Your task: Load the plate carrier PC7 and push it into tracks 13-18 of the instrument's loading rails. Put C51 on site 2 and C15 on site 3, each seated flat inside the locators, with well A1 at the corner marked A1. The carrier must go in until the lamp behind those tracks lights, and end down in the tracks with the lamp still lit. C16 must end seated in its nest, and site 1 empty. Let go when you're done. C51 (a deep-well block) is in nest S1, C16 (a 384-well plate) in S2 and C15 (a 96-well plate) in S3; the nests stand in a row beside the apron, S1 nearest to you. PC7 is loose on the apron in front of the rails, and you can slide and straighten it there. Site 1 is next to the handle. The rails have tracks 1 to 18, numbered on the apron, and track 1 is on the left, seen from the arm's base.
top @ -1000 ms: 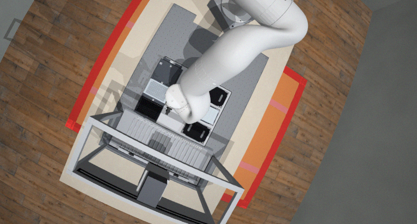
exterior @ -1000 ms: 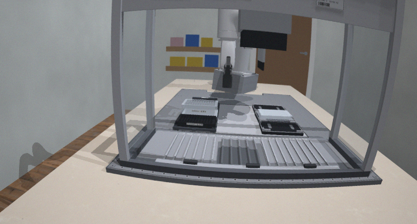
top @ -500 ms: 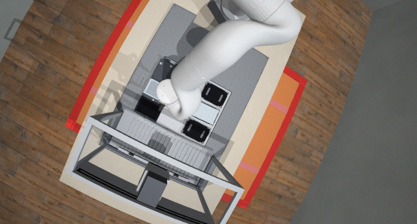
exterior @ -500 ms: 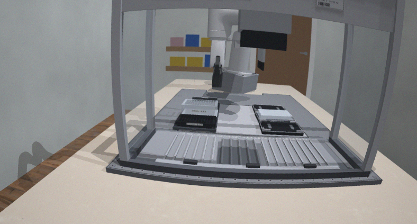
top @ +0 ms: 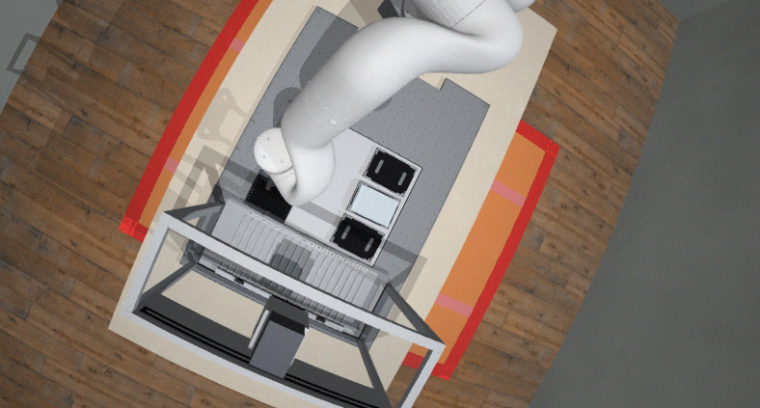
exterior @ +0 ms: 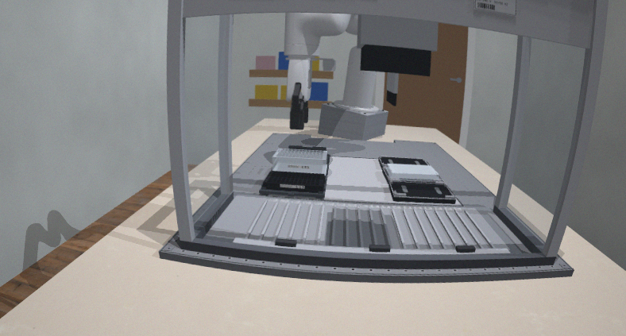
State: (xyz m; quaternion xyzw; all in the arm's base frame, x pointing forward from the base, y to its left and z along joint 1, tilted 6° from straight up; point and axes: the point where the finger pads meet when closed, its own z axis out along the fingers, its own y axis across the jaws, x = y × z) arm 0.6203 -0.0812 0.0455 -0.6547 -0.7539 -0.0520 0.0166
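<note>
The plate carrier PC7 (exterior: pixel 297 175) lies on the apron before the rails, on the left in the exterior view. A black 96-well plate C15 (exterior: pixel 294 182) sits on its site nearest the rails. The white deep-well block C51 (exterior: pixel 300 159) sits on the site behind it. In the overhead view my arm covers most of the carrier; only the black plate (top: pixel 268 195) shows. My gripper (exterior: pixel 299 125) hangs open and empty well above the carrier's far end. The white 384-well plate C16 (top: pixel 372 204) sits in the middle nest.
The nests on either side of C16, S1 (top: pixel 391 171) and S3 (top: pixel 357 237), are empty. The loading rails (exterior: pixel 372 228) have three dark lamp blocks behind them, such as the left one (exterior: pixel 285 242). The instrument's frame posts (exterior: pixel 225 101) and its head (exterior: pixel 396 48) stand over the rails.
</note>
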